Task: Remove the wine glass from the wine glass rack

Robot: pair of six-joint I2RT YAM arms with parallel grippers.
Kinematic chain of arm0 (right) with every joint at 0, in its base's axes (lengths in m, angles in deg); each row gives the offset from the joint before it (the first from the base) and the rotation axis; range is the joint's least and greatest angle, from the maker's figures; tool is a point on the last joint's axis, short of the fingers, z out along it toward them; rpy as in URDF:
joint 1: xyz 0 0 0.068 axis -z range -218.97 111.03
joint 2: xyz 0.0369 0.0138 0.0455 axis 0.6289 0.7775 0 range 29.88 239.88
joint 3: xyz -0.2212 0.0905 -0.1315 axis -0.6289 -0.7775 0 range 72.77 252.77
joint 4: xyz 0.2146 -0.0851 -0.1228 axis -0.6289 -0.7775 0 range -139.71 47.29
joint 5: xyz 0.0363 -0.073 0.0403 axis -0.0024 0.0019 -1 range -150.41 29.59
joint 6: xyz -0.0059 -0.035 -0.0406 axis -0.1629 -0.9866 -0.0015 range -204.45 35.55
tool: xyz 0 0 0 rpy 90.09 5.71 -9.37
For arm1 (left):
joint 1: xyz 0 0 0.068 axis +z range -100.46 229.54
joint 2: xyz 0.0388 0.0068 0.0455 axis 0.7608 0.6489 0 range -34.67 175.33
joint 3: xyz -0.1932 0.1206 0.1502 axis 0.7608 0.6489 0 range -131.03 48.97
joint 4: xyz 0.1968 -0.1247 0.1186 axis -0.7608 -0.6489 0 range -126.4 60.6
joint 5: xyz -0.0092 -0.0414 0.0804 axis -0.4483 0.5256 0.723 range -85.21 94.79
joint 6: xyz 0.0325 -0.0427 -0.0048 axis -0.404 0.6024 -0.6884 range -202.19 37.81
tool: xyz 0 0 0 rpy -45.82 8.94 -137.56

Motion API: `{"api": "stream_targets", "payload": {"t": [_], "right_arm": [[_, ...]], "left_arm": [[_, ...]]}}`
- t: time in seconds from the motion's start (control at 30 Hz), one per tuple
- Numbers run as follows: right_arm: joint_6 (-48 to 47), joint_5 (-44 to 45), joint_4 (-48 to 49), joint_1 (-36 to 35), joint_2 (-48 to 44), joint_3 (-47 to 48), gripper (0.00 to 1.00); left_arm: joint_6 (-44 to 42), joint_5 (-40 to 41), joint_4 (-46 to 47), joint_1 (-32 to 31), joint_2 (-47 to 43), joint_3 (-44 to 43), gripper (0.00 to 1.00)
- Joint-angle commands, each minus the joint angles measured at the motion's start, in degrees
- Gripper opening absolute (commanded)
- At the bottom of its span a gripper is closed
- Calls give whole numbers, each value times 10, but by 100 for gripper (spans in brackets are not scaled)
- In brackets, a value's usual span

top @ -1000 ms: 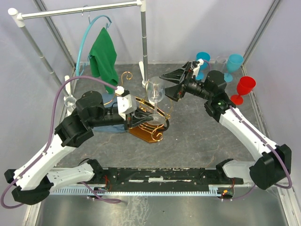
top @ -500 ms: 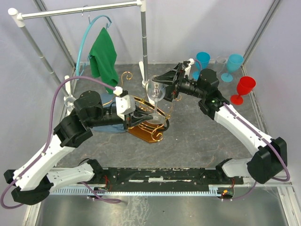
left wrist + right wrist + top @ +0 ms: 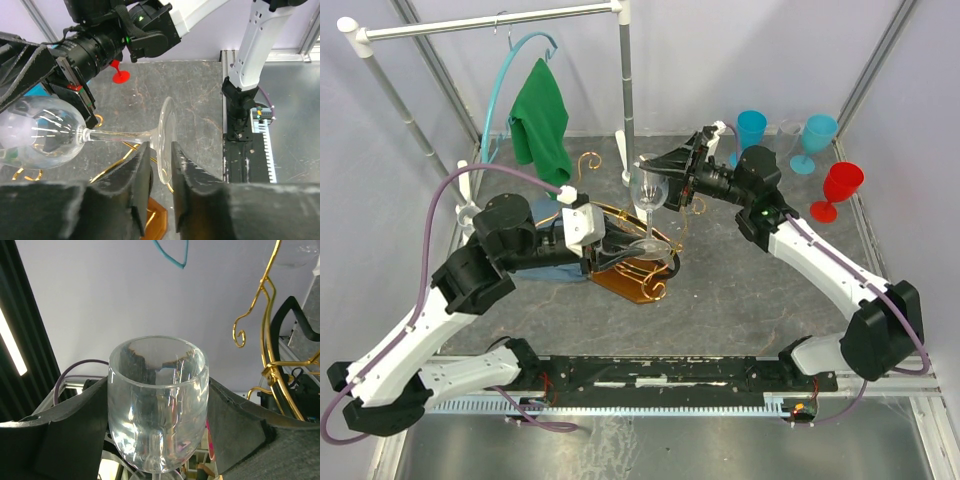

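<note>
**Wine glass**: one, clear, upright at mid-counter. Its foot is over the wine glass rack, a single gold wire frame on a brown base. Whether the foot rests on the wire cannot be told.

**Left wrist view:** the rim of the foot lies in the narrow gap of the left hand. The fingers are drawn almost together upon it. The stem and bowl run away to the left above the gold wire. In the overhead view the fingers can be seen at the foot.

**Right wrist view:** the bowl fills the gap of the right hand, whose fingers are spread wide, one close against each side. Whether they press the glass cannot be told. A gold scroll of the rack rises at the right.

**Overhead view only:**
- Two arms.
- Four goblets at the far right corner: two blue goblets, one clear goblet and one red goblet.
- One green cloth on one pale-blue hanger, hung from the clothes rail.

The rail's upright stands just behind the glass. Bare grey counter lies open to the right of the rack and in front of it. The red goblet stands near the right wall.
</note>
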Motion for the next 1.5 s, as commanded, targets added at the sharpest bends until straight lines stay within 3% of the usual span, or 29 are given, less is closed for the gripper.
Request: {"api": "stream_targets", "payload": {"t": [0.0,0.03,0.1,0.13,0.17,0.4,0.7,0.8,0.93,1.03,1.1,1.47], "right_arm": [[45,-10,101,-6,1,14,54],[46,-9,104,-6,2,15,52],[45,-11,107,-6,4,19,50],[45,-11,109,-5,5,19,50],[44,-12,108,-2,6,22,50],[-4,-33,52,79,-11,26,49],[-216,-46,-196,267,-51,85,51],[-313,-9,-292,324,-56,126,51],[-504,126,-428,344,-70,171,51],[-580,246,-400,342,-95,132,51],[-604,310,-326,340,-118,60,48],[-843,530,-39,269,-136,-142,45]], "left_arm": [[-12,2,34,-1,-24,-7,44],[-10,4,37,-1,-31,-4,62],[-2,8,42,-1,-45,0,89],[-1,12,43,-1,-50,1,98],[3,16,43,-1,-58,1,99],[29,37,39,-1,-109,-4,99],[49,75,25,-1,-151,9,99],[55,84,17,-1,-157,9,99],[60,91,18,-1,-172,15,99],[63,93,26,-1,-181,27,99],[65,94,33,0,-185,35,99],[76,93,44,-1,-178,47,99]]}}
